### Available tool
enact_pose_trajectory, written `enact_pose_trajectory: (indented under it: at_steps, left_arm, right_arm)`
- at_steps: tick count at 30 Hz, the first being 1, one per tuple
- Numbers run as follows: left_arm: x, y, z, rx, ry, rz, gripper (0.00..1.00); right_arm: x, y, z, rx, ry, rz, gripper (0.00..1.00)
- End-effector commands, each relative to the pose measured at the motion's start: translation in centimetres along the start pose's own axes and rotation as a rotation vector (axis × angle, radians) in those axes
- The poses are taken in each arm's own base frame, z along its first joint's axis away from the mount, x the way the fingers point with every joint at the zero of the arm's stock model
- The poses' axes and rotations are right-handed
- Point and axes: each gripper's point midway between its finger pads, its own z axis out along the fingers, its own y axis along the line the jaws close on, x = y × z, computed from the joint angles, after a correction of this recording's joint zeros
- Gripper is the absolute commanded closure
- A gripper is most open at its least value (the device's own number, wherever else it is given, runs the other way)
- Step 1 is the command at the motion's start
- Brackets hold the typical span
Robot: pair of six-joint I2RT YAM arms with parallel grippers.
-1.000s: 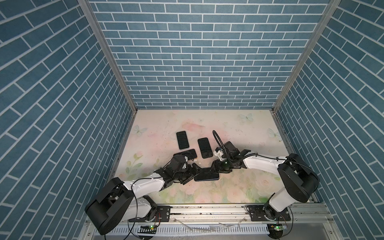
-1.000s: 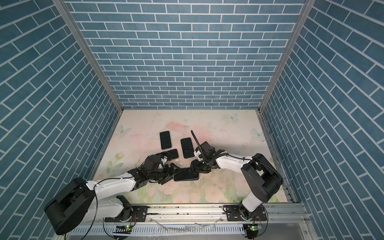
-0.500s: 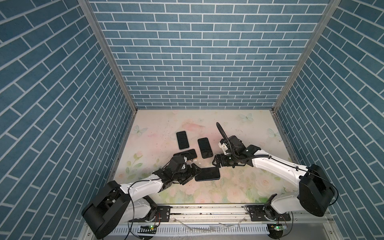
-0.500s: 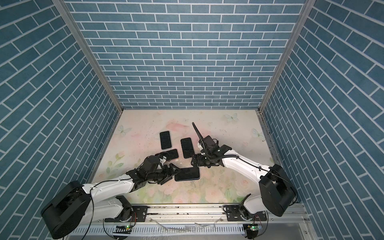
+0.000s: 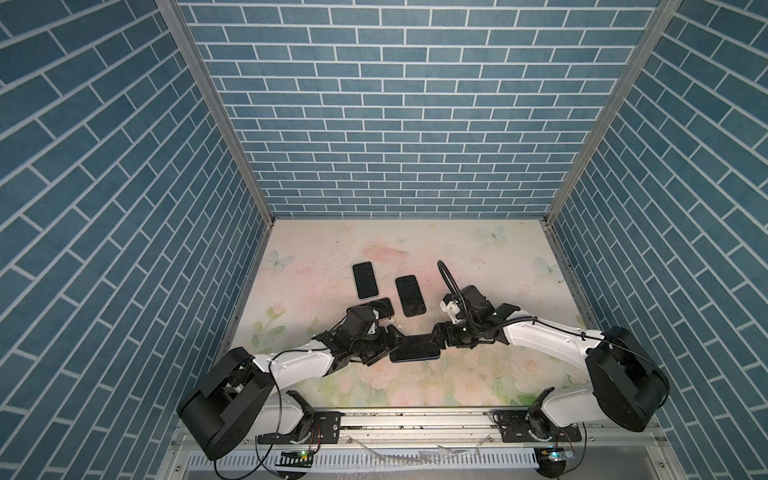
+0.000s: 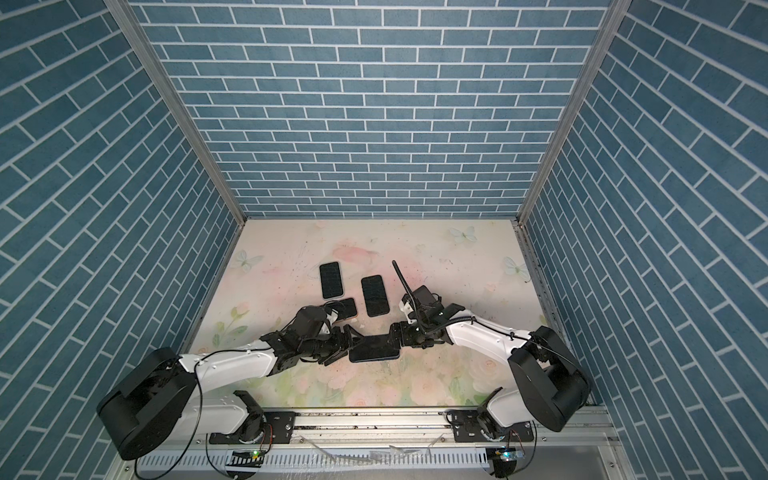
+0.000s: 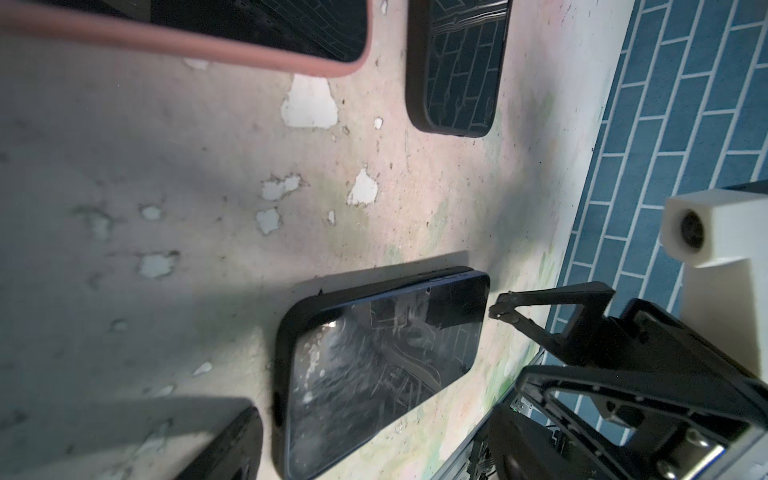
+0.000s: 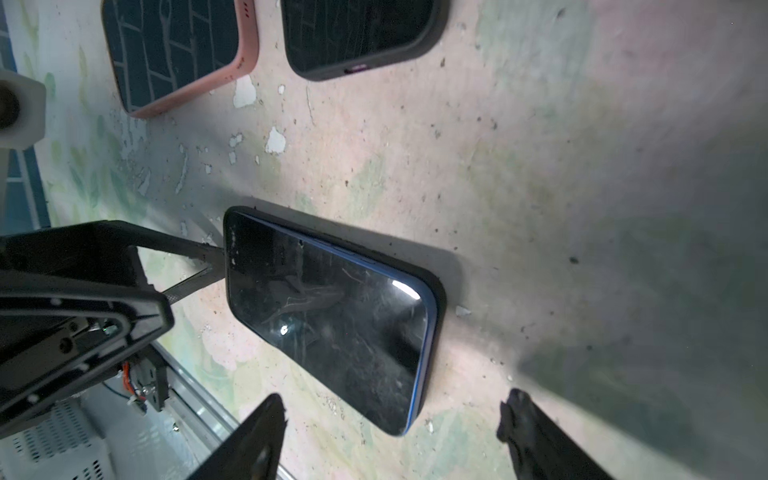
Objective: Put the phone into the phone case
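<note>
Though flat from above, phone (image 5: 414, 353) proud of case (image 8: 439, 305) up close; left tool (image 5: 392, 345), right tool (image 8: 392, 403) agape, empty.

Arms reach inward — right claw (image 8: 388, 411) gaping; left claw (image 5: 384, 345) apparently spread.

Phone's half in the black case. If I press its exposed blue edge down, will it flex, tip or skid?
The blue glass-fronted phone looks rigid; flexing seems unlikely. Its black case lies flat on the floral table, so probably no tipping. Glossy glass may slip.
</note>
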Motion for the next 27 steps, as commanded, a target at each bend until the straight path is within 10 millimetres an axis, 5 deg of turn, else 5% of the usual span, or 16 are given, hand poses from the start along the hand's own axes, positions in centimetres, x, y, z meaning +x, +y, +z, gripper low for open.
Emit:
enact_pose_trajectory:
  at_steps: [1,14,27]
  left_arm:
    - [0.1,-0.5,0.5,0.01,0.02,0.024,0.13]
    - [0.5,-0.1,1.1,-0.013,0.044,0.018,0.14]
    - [1.0,1.0,1.6,-0.039,0.061,0.006,0.15]
  right_arm:
    - [-0.1,1.2,1.0,-0.122,0.016,0.044,0.18]
    - [0.8,3.1,2.6,-0.405,0.076,0.084,0.23]
    - [-1.2,6.0,-2.5,-0.562,-0.054,-0.025,0.3]
